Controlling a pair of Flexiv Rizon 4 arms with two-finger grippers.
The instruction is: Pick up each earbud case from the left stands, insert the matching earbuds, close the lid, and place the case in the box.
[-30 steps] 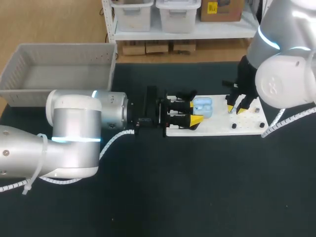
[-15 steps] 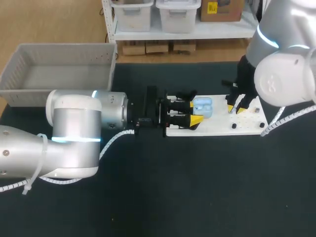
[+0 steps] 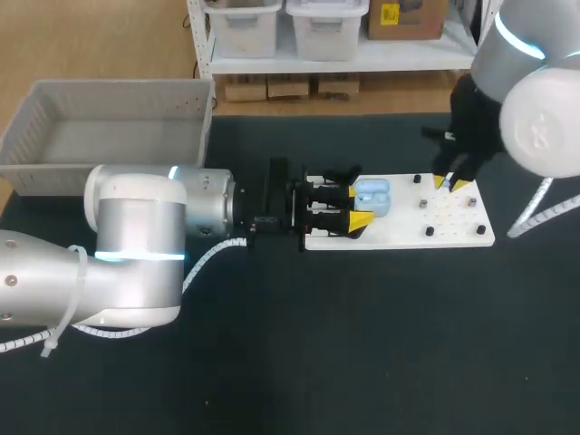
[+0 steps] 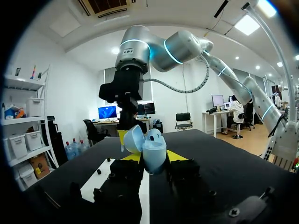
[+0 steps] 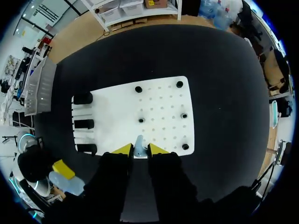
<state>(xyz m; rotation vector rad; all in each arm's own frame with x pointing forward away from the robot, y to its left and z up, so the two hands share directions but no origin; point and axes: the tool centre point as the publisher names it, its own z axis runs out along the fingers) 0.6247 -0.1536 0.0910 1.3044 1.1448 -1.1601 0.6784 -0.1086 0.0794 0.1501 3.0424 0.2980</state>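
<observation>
An open light-blue earbud case (image 3: 373,197) is held over the near-left end of the white board (image 3: 449,227). My left gripper (image 3: 355,207) is shut on it from two sides. In the left wrist view the case (image 4: 154,148) stands between the yellow tips with its lid up. My right gripper (image 3: 449,184) hangs above the board's far right part. It is shut on a small pale earbud (image 5: 138,148), seen between its tips in the right wrist view. That view also shows the board (image 5: 154,100) below and the case (image 5: 70,183) off to one side.
A grey basket (image 3: 109,127) stands at the back left of the table. Black stands (image 5: 84,123) line the board's left end, and several black pegs (image 3: 429,232) stick up on its right half. Dark tabletop surrounds the board.
My right gripper has risen and drawn back toward the far right of the board, with the earbud between its tips. The left arm and the case have stayed still.
</observation>
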